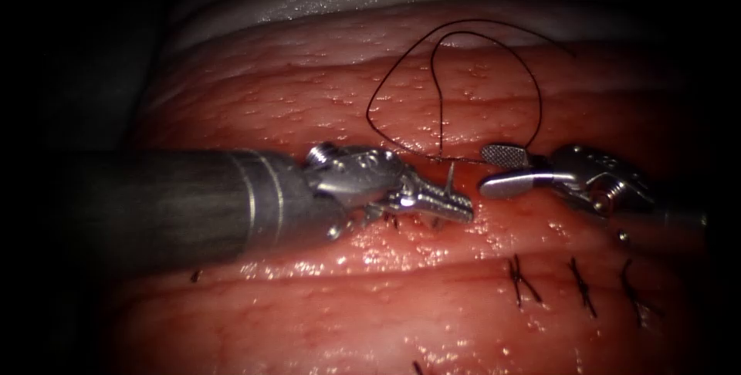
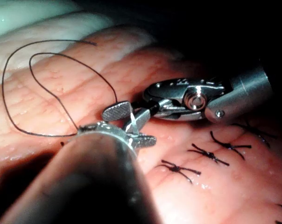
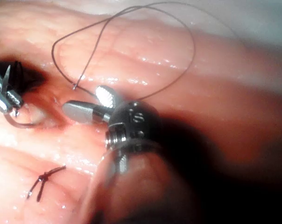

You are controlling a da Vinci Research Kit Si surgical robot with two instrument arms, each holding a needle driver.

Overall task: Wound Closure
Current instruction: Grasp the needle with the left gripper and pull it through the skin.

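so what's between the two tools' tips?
Endoscope view: bare wet tissue between left tool, shut on the needle, and open right tool.

Wet, glossy tissue (image 1: 401,313), its surface pebbled and catching highlights everywhere. The left tool (image 1: 455,207) is bright polished metal, jaws finely toothed; its shaft (image 1: 154,205) looks duller, a brushed dark grey. The right tool (image 1: 494,170) gleams too, one inner face cross-hatched. Thin dark matt thread (image 1: 532,89) loops above. The slim steel needle (image 3: 19,122) shines.
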